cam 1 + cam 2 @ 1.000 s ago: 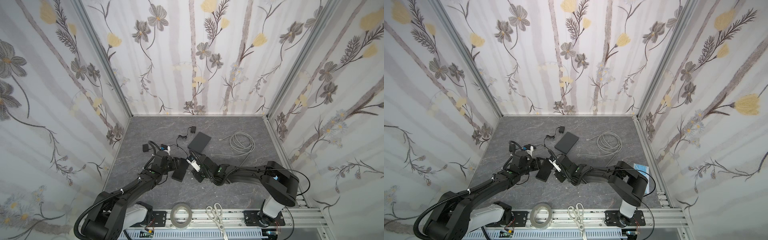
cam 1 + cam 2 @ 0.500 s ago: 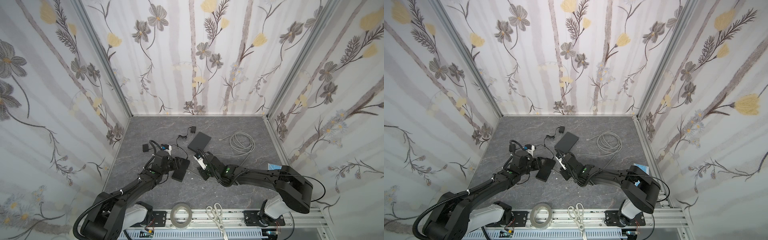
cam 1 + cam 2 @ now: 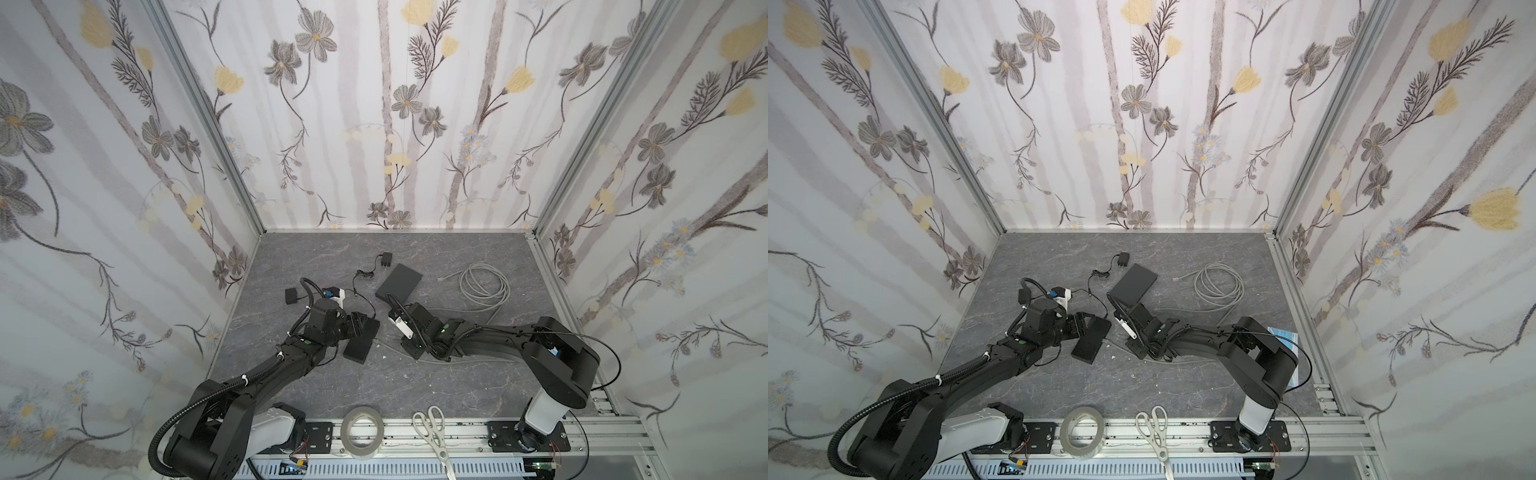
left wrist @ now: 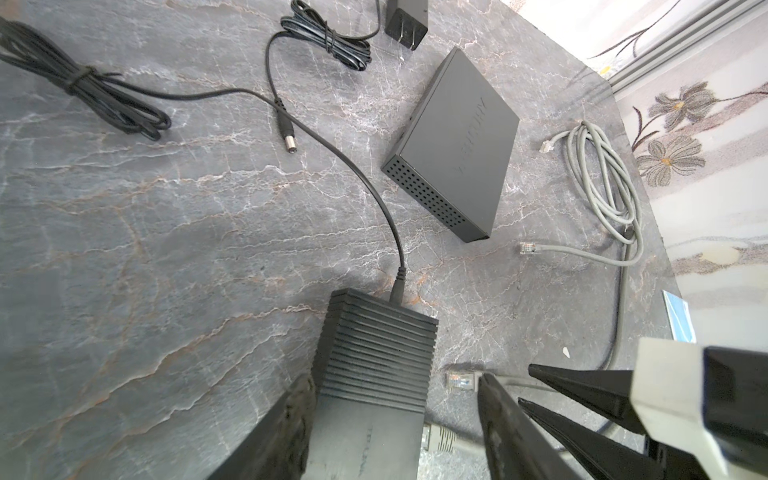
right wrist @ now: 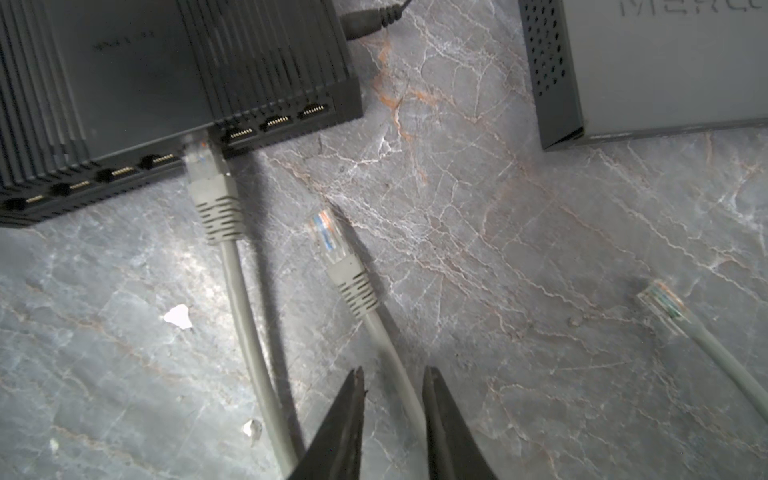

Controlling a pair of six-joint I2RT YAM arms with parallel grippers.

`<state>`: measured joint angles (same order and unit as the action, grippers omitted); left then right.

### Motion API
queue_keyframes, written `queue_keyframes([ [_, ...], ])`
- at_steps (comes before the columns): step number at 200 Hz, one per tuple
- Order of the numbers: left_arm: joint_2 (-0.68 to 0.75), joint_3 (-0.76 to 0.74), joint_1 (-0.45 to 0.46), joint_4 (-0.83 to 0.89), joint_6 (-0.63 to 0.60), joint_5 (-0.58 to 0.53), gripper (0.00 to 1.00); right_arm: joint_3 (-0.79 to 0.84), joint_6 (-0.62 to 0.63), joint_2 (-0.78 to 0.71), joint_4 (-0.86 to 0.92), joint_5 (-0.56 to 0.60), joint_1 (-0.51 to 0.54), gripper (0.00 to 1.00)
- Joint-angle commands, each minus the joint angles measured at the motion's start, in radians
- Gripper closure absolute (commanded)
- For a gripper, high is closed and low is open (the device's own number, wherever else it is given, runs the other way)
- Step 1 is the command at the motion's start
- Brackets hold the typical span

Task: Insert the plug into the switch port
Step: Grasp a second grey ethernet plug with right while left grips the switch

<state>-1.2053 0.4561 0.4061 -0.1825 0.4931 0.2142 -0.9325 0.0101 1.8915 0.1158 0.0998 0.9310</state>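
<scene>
The black ribbed switch (image 3: 361,340) (image 3: 1091,338) lies flat left of centre, its row of ports (image 5: 274,122) facing my right arm. A grey-booted plug (image 5: 203,166) (image 4: 440,440) sits in one port, its cable (image 5: 249,332) trailing back. My left gripper (image 4: 395,376) is open and straddles the switch: one finger (image 4: 291,419) lies against its side, the other finger (image 4: 503,419) stands off beyond the plug. My right gripper (image 5: 394,370) (image 4: 527,384) is open, a short way back from the switch. The cable of a second, loose plug (image 5: 328,237) (image 4: 459,380) runs between its fingers.
A second black box (image 3: 399,282) (image 4: 457,145) lies behind the switch, a coiled grey cable (image 3: 484,286) to its right. A third loose plug (image 5: 660,303) rests nearby. Power adapters (image 3: 386,259) with thin black leads sit at the back. Tape roll (image 3: 362,430) and scissors (image 3: 432,432) lie on the front rail.
My right gripper has drawn back from the switch toward the right, leaving a plug in a port. The left arm and the switch have barely moved.
</scene>
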Motion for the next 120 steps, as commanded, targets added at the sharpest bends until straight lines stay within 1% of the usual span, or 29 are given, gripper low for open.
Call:
queue_keyframes([
  [1, -0.016, 0.013, 0.000, -0.017, -0.006, 0.024, 0.36, -0.026, 0.025, 0.032, 0.003, -0.013, 0.001, 0.73],
  [53, -0.016, 0.013, 0.000, -0.013, -0.009, 0.016, 0.35, -0.082, 0.042, 0.106, 0.007, -0.021, -0.001, 0.74],
  [88, -0.014, 0.013, 0.000, -0.007, -0.013, 0.011, 0.35, -0.089, 0.050, 0.111, 0.006, -0.024, -0.001, 0.77],
  [120, -0.023, 0.014, 0.000, -0.014, -0.011, 0.013, 0.34, -0.088, 0.054, 0.105, 0.000, -0.042, -0.001, 0.78],
])
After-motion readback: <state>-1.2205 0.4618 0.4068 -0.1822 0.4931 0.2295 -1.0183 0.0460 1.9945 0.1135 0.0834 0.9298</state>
